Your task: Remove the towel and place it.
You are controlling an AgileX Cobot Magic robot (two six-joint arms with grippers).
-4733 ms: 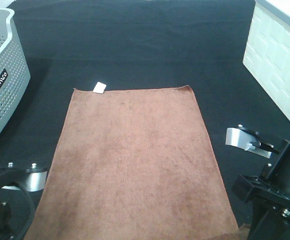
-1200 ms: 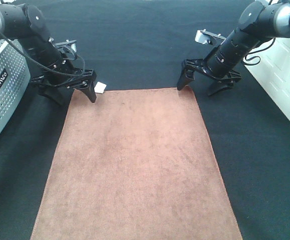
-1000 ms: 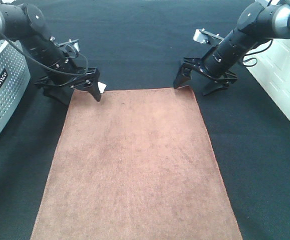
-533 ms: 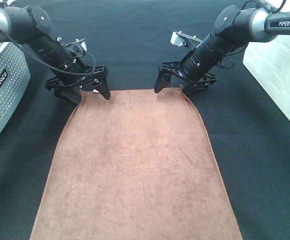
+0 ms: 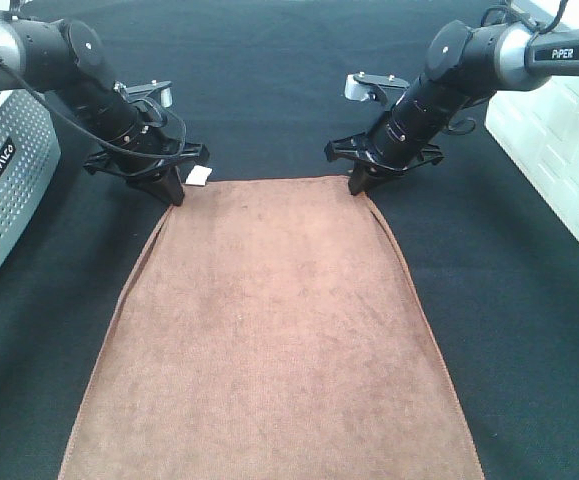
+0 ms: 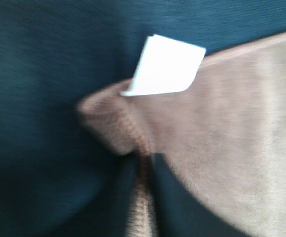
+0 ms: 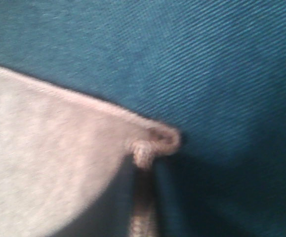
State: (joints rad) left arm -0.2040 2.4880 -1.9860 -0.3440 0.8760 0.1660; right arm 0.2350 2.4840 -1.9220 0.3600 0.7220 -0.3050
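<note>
Two claws have just snapped together, one on each far corner of the towel (image 5: 269,330); half a second back both stood wide apart, straddling those corners. We see the left claw (image 5: 174,190) clamped on the far-left corner, with the white tag (image 5: 198,177) poking out just beside it; the right claw (image 5: 357,184) is clamped on the far-right corner; both wrist views show a bunched ridge of brown cloth pinched between the fingers, blurry but clear enough. The towel's far edge is now narrower than a second ago, corners dragged inward; the side edges bow slightly near the top. The rest of the towel lies flat on the black table (image 5: 269,70), near edge running out of the overhead view; nothing lifted yet that we can tell. The grey basket (image 5: 9,170) sits well apart on the left, the white box (image 5: 559,110) well apart on the right; neither is touched. We judge the grasp done and the lift next; both arms should rise together or the cloth skews; the thin pinch on the hem could slip, and the right one looks shallower.
</note>
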